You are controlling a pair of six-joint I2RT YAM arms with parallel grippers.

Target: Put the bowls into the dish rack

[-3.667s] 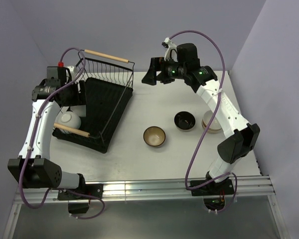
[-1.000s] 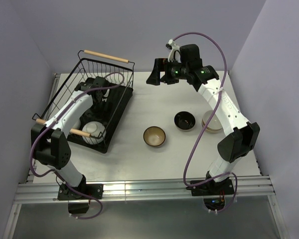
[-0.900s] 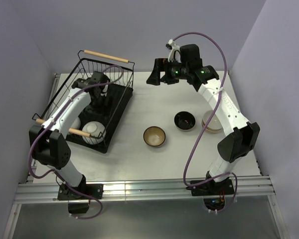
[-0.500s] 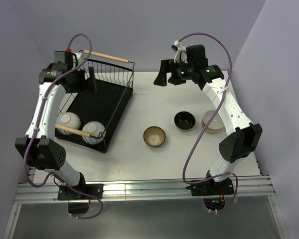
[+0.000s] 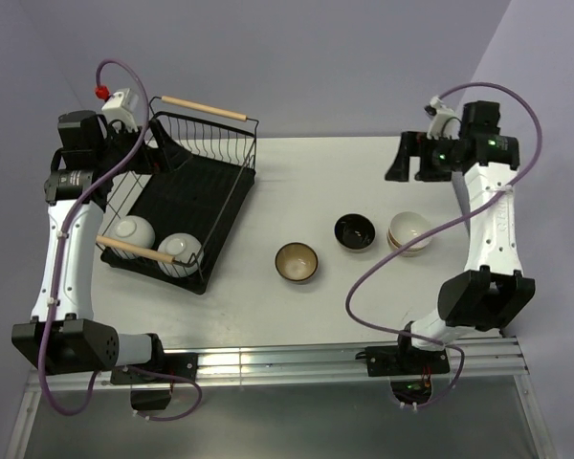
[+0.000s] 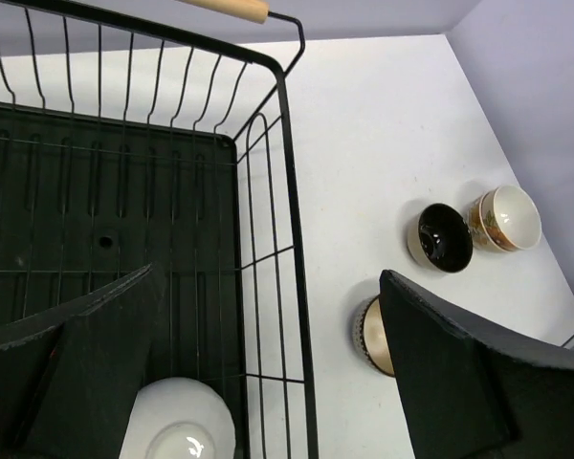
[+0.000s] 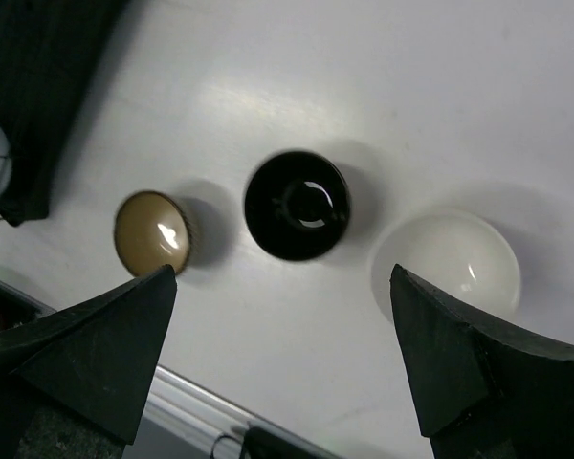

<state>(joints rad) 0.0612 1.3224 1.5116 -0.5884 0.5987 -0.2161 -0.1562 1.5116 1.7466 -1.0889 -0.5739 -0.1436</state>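
Here, the left pincer (image 6: 273, 277) and right pincer (image 7: 285, 273) are held apart, empty; two white bowls (image 5: 132, 230) (image 5: 180, 249) are seated in the dish rack (image 5: 196, 196); the brown bowl (image 5: 296, 261), black bowl (image 5: 354, 231) and cream bowls (image 5: 408, 232) are seen on the surface (image 5: 297, 182).

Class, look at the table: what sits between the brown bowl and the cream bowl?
The black bowl sits between the brown bowl and the cream bowl; the top view shows it.
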